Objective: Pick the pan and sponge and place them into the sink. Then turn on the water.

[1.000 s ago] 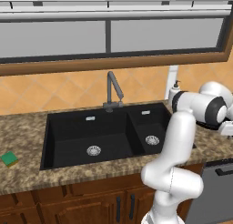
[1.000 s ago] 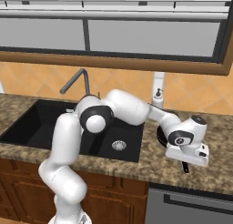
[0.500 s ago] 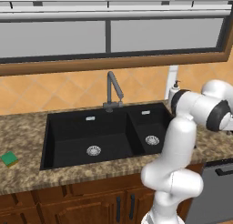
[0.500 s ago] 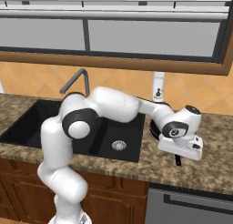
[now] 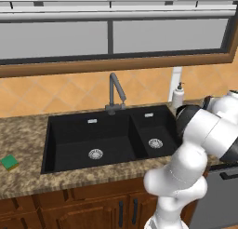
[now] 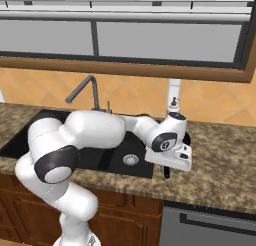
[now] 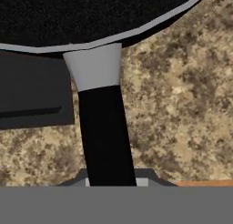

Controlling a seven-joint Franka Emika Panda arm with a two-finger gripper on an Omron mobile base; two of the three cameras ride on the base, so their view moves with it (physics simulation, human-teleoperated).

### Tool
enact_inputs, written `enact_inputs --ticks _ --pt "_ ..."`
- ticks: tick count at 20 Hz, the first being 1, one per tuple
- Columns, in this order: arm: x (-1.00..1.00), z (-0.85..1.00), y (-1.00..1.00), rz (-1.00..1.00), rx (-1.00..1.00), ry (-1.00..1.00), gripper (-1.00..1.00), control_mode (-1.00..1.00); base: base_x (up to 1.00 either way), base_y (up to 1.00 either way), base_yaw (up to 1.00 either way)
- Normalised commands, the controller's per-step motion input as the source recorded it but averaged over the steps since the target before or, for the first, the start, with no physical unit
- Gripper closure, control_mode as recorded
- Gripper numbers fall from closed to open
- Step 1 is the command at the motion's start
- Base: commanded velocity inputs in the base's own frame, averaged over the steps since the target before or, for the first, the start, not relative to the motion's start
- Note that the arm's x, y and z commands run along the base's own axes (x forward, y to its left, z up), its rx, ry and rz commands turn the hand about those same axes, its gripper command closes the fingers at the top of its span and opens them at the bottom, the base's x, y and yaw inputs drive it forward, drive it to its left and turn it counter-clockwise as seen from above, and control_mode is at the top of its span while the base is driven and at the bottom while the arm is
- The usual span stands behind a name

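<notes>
Gripping the pan (image 7: pixel 91 18) by its slim black handle, the gripper (image 6: pixel 167 172) has its jaws narrowed around it over the granite counter (image 6: pixel 220 165) just right of the sink (image 5: pixel 107 139). Pan body fills the hand view's top. Sponge (image 5: pixel 9 162) lies on the counter left of the sink, well apart. Both basins hold only their 2 drains.

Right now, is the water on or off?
Off. No stream falls from the faucet, and both basins of the sink look dry.
</notes>
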Motion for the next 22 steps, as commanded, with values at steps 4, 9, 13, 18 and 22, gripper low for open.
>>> enact_inputs --ticks 4,9,13,18,22 --pt "0.00 0.00 1.00 0.11 0.00 0.00 1.00 -1.00 0.00 0.00 0.00" --pt "0.11 0.00 1.00 0.21 0.00 0.00 1.00 -1.00 0.00 0.00 0.00" --pt "0.19 0.00 1.00 0.32 0.00 0.00 1.00 -1.00 0.00 0.00 0.00" --pt "0.02 0.00 1.00 0.30 0.00 0.00 1.00 -1.00 0.00 0.00 0.00" --pt "0.07 0.00 1.00 0.25 0.00 0.00 1.00 -1.00 0.00 0.00 0.00"
